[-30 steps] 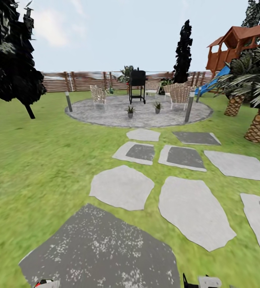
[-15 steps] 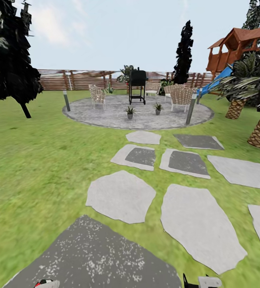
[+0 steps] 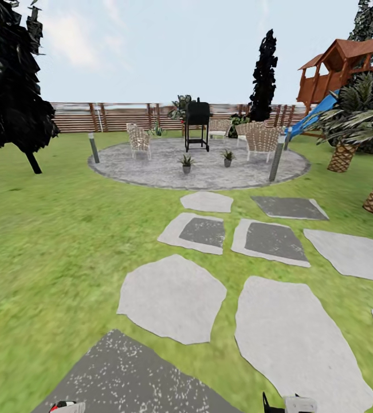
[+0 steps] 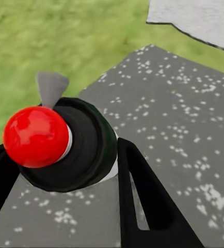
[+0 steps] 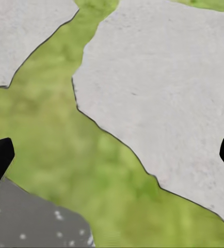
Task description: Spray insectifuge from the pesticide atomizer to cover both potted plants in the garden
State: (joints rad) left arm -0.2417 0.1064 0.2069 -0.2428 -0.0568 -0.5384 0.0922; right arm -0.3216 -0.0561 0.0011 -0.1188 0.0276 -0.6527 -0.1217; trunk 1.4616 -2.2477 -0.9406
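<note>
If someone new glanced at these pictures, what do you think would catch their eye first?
Probably the pesticide atomizer, its glossy red top bright between the left gripper's dark fingers, above a speckled grey stepping stone. Next, in the head view, the round paved area ahead on the lawn, with two small potted plants in front of a black grill. At far right, a red-brown play tower with a blue slide stands out.

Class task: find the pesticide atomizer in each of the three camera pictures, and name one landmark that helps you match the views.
Head view: pesticide atomizer, red top at the bottom edge, left.
Left wrist view: atomizer centre-left, held in the left hand.
Right wrist view: no atomizer to point to.
Shared landmark: speckled dark stepping stone.
</note>
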